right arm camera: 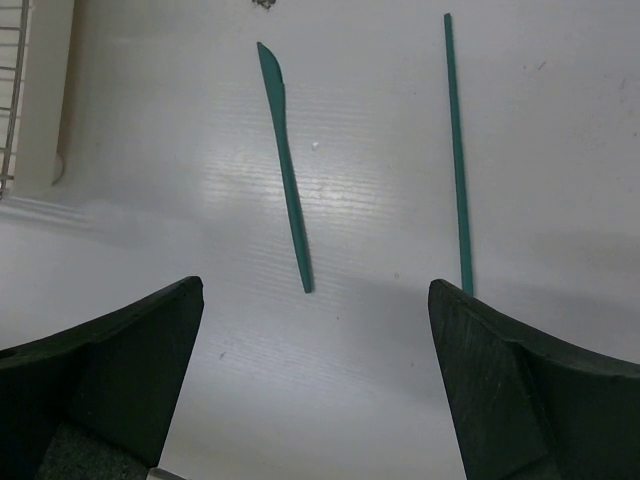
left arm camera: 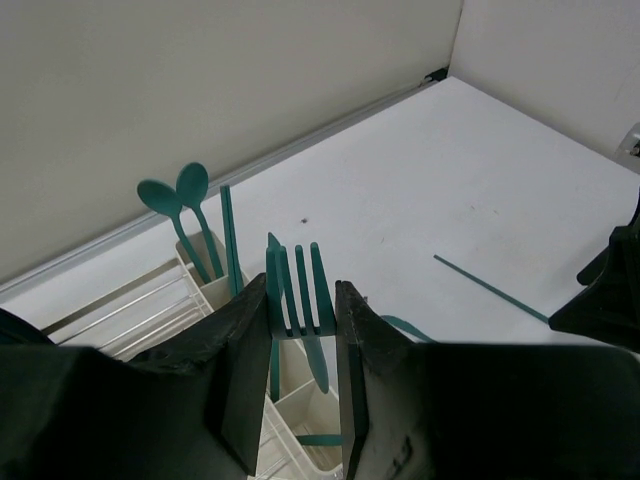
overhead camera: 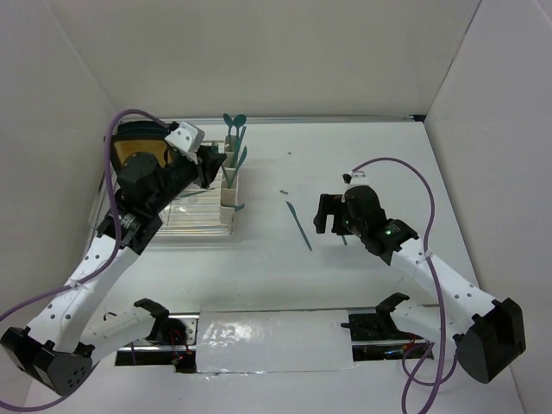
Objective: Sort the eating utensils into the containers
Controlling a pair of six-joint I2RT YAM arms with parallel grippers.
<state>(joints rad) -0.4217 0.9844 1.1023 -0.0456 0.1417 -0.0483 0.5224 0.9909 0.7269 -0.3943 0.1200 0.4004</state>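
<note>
Two spoons stand bowl-up in the far cup, upper left of my left wrist view, with a straight handle beside them. Nearer, a fork stands tines-up over the next cup, right in the narrow gap between my left fingers. From here I cannot tell whether they press on it or merely frame it. The top view shows my left gripper just beside the row of cups, centre left, but the fork is too small to pick out there.

One knife lies flat on the table, upper middle of my right wrist view. A thinner teal strip lies to its right, apart from it. My right gripper is spread wide with nothing in it. From above, the knife shows just left of that gripper, while the strip is nearly hidden beneath it. Rack and plate sit left of the cups.
</note>
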